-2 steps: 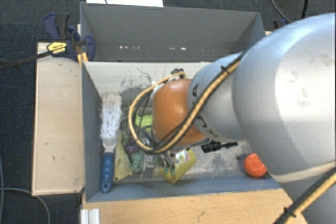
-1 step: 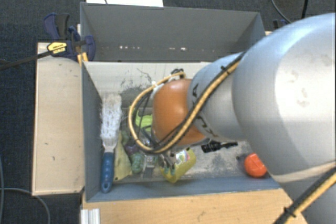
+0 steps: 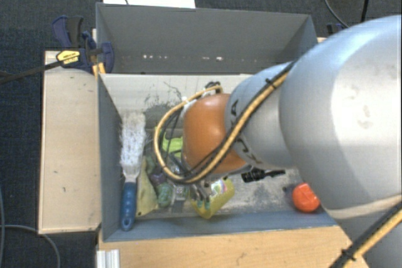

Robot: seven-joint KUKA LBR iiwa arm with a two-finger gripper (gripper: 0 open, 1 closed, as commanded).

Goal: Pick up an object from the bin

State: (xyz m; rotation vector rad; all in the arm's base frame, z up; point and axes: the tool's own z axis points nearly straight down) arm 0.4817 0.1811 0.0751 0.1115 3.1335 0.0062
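pincer (image 3: 190, 190) over heap (image 3: 157, 192) at bin (image 3: 207, 41) front edge, left-centre | grip: cannot tell | nearest: yellow item (image 3: 215, 203) | brush (image 3: 130, 154) along left wall | orange ball (image 3: 306, 198) front-right corner

No text, label, brand, number or sign can be read on anything here. The yellow packet (image 3: 215, 203) by the front wall of the bin (image 3: 201, 41) carries small coloured marks, too small to make out.
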